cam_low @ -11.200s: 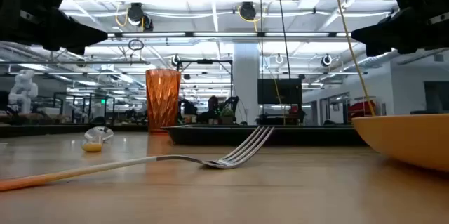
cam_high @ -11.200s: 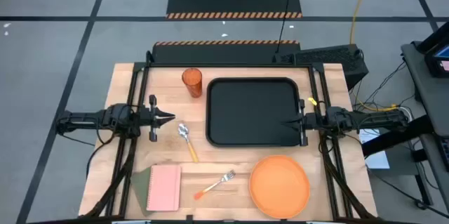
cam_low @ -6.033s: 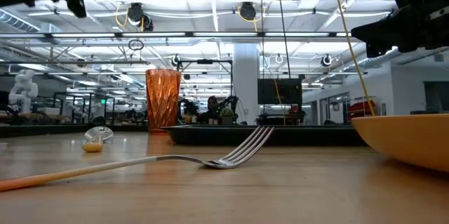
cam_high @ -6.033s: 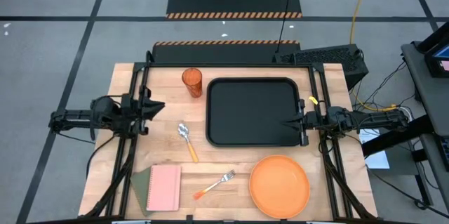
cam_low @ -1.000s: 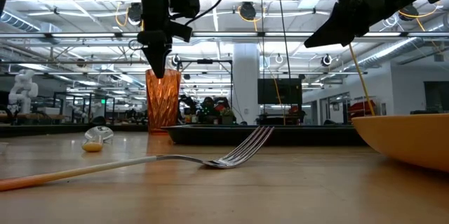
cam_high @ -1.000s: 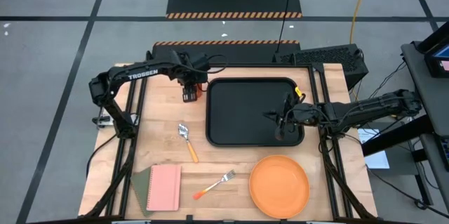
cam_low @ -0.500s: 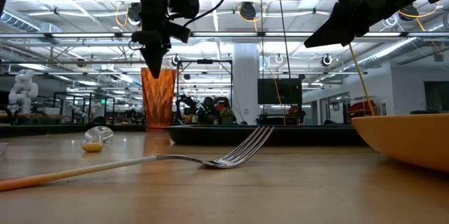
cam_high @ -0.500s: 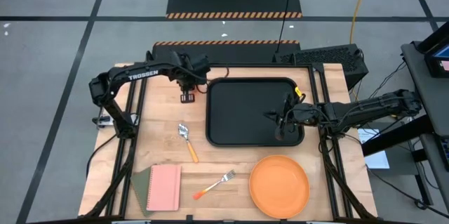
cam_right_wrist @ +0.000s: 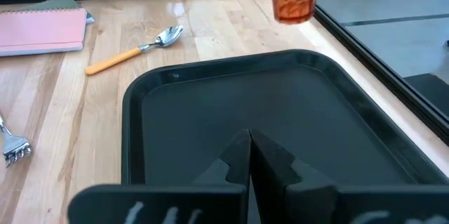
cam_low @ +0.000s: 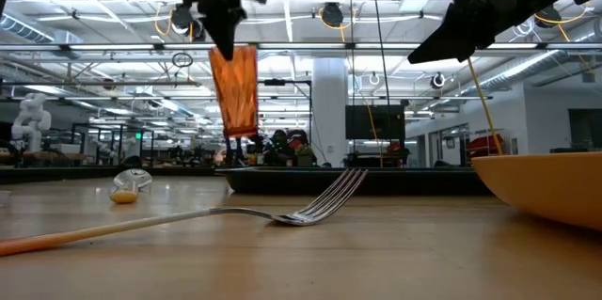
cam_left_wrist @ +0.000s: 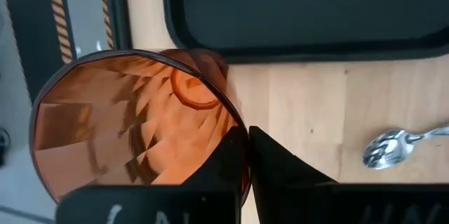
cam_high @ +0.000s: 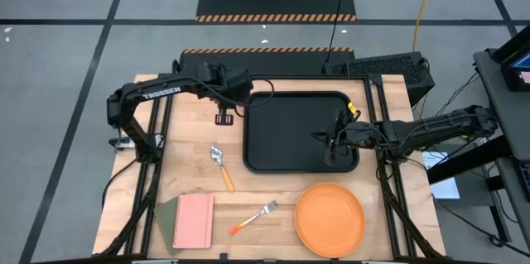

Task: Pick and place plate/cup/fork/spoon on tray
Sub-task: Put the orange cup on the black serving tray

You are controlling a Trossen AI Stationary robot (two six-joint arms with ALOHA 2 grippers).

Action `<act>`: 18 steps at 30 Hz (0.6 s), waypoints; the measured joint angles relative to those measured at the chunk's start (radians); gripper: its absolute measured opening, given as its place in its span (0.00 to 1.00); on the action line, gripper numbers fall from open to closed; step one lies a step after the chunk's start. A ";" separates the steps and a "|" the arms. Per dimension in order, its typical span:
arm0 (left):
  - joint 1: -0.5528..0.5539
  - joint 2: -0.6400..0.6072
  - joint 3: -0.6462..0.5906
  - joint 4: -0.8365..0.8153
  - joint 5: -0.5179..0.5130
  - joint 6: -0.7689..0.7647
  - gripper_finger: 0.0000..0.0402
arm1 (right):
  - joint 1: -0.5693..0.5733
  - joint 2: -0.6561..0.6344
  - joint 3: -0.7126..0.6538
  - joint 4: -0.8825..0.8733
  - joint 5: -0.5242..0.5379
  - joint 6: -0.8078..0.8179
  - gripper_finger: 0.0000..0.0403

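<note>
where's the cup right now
The cup hangs off the table in the left gripper, beside the tray's far left corner in the high view.

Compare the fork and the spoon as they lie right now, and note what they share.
The fork ends in silver tines, the spoon in a rounded silver bowl. The fork lies by the table's near edge, between the pink notebook and the plate; the spoon lies farther back, left of the tray. The fork's handle looks deeper orange, the spoon's more yellow-orange. Both rest flat on the wood, off the tray, untouched by either gripper.
</note>
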 joint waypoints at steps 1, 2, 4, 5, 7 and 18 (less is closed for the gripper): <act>-0.010 0.000 0.024 -0.007 0.000 0.000 0.02 | 0.000 0.000 0.000 0.000 0.000 0.000 0.00; -0.020 0.000 0.049 -0.013 0.000 0.001 0.02 | 0.000 0.000 -0.001 0.001 0.000 0.000 0.00; -0.037 0.000 0.098 -0.018 0.000 0.006 0.03 | 0.000 0.000 -0.010 0.003 0.000 0.000 0.00; -0.044 0.000 0.122 -0.019 0.000 0.011 0.03 | 0.000 0.000 -0.016 0.004 0.000 -0.005 0.00; -0.056 0.000 0.168 -0.018 0.000 0.024 0.04 | 0.000 0.000 -0.031 0.010 0.001 -0.021 0.00; -0.065 0.023 0.258 0.060 0.000 0.096 0.03 | 0.000 0.000 -0.053 0.069 0.001 -0.070 0.00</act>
